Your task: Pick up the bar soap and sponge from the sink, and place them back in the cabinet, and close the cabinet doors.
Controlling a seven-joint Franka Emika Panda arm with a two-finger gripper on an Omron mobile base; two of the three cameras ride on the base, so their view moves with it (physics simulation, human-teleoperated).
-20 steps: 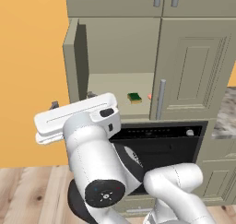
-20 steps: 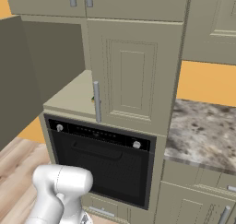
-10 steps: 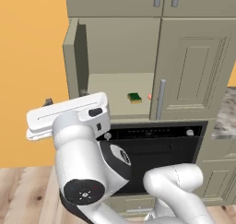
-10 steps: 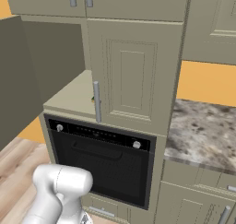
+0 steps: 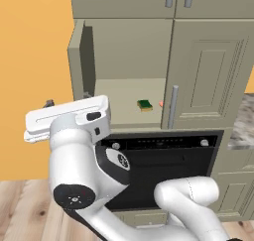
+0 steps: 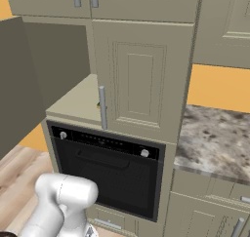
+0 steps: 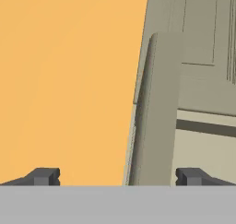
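An orange wall (image 5: 34, 76) backs a run of olive-grey kitchen units above a wood-plank floor (image 5: 20, 210); a black-fronted oven (image 6: 110, 175) sits below the cabinet (image 5: 129, 46), and a speckled stone tabletop (image 6: 215, 138) lies to the right of it in the right base view; the cabinet stands half open; its left door (image 5: 80, 56) is swung outward and seen nearly edge-on in the left base view, while its right door (image 5: 213, 71) is shut, with a vertical steel bar handle (image 5: 172, 106) near its left edge; the sponge (image 5: 145, 104), dark green with a yellow layer, lies on the beige shelf (image 5: 124, 98) inside the cabinet, toward the right side of the open half; the bar soap (image 5: 161, 104) shows as a small pink sliver just right of the sponge, mostly hidden behind the edge of the shut door; whether the two touch cannot be told; the white arm rises in front of the oven, with its hand turned toward the left door; the end effector (image 7: 117, 176) is open, its two dark fingertips (image 7: 44, 176) standing wide apart and holding nothing; in the hand view the edge of the open left door stands between the fingertips, nearer the right one, with the orange wall on one side and the cabinet interior on the other; contact between fingertips and door cannot be told.
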